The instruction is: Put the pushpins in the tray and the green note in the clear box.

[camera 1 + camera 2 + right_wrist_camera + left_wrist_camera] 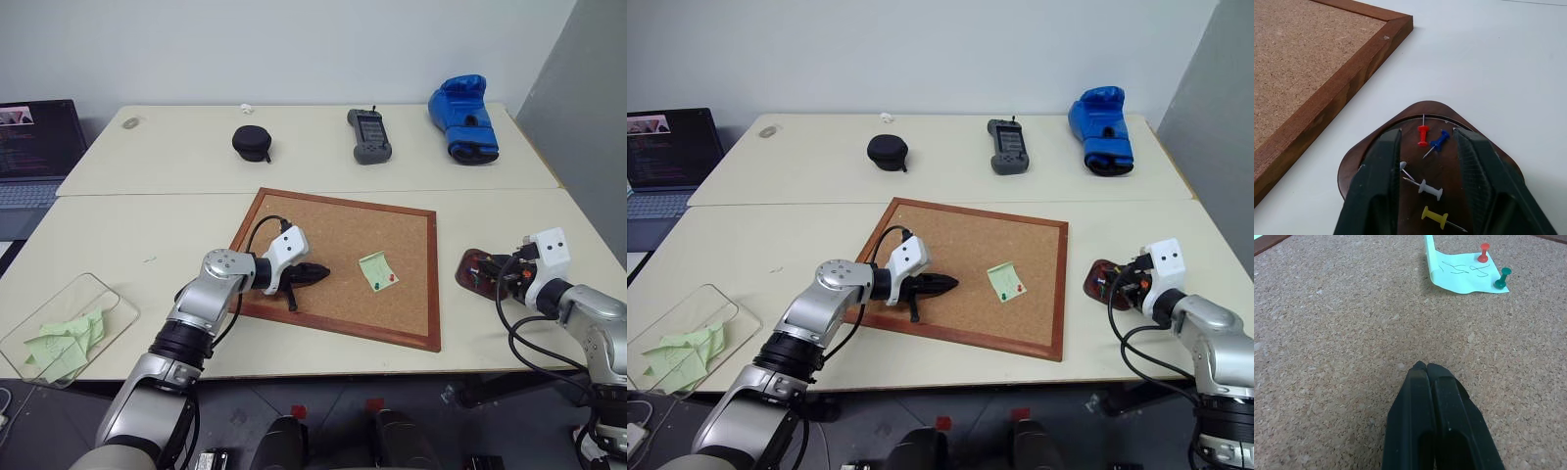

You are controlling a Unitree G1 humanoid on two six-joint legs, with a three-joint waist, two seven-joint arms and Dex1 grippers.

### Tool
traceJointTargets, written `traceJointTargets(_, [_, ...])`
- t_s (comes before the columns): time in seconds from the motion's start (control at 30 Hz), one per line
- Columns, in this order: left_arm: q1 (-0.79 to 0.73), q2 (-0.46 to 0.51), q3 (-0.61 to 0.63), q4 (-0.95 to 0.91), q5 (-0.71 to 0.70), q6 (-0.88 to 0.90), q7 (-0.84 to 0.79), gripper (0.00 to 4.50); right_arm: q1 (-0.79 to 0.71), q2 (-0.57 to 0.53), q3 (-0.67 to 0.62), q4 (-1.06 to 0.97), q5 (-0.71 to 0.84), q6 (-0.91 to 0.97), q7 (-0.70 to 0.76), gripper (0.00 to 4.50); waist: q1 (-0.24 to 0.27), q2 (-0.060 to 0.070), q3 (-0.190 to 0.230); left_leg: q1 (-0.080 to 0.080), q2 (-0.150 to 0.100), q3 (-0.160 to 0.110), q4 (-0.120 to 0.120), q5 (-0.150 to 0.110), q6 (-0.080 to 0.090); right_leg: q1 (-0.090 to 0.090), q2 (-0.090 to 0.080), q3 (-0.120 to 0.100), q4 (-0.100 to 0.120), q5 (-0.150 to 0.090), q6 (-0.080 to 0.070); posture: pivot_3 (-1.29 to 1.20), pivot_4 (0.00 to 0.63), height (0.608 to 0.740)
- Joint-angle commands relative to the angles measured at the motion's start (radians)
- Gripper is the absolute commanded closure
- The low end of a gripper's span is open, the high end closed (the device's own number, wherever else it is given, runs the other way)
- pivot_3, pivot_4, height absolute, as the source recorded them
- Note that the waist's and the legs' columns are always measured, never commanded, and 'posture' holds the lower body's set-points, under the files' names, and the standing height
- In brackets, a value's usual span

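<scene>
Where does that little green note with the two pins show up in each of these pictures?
Left eye view: the green note lies on the corkboard, right of centre, beyond the left claw.
Right eye view: same spot on the board.
Left wrist view: ahead of the shut claw, near the upper edge, with red pushpin and green pushpin stuck in it.
Right wrist view: not in it.
Shared landmark: the corkboard's wooden frame.

- Green note lies on the corkboard, red and green pushpins at its lower edge
- Left gripper rests shut on the cork
- Right gripper over the tray
</scene>
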Motion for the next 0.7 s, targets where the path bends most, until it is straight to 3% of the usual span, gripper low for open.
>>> traceJointTargets(0.03, [0.010, 0.006, -0.037, 0.035, 0.046, 0.011, 0.001, 4.50, 0.002, -0.023, -0.033, -0.002, 0.004, -0.030, 0.001, 2.74, 0.000, 0.000, 0.000, 0.000, 0.000, 0.000, 0.000, 0.000, 0.000, 0.000, 0.000, 0.000, 0.000, 0.000, 0.000, 0.00, 0.150, 0.740])
traceJointTargets(0.43, [0.006, 0.004, -0.036, 0.038, 0.049, 0.007, 0.001, 4.50, 0.024, -0.042, -0.058, -0.002, 0.053, -0.056, 0.061, 2.74, 0.000, 0.000, 0.000, 0.000, 0.000, 0.000, 0.000, 0.000, 0.000, 0.000, 0.000, 0.000, 0.000, 0.000, 0.000, 0.00, 0.150, 0.740])
traceJointTargets(0.7, [0.002, 0.002, -0.034, 0.046, 0.053, 0.001, -0.003, 4.50, -0.042, 0.020, -0.185, 0.013, 0.215, 0.156, -0.035, 2.74, 0.000, 0.000, 0.000, 0.000, 0.000, -0.001, 0.000, 0.000, 0.000, 0.000, 0.000, 0.000, 0.000, 0.000, 0.000, 0.00, 0.150, 0.740])
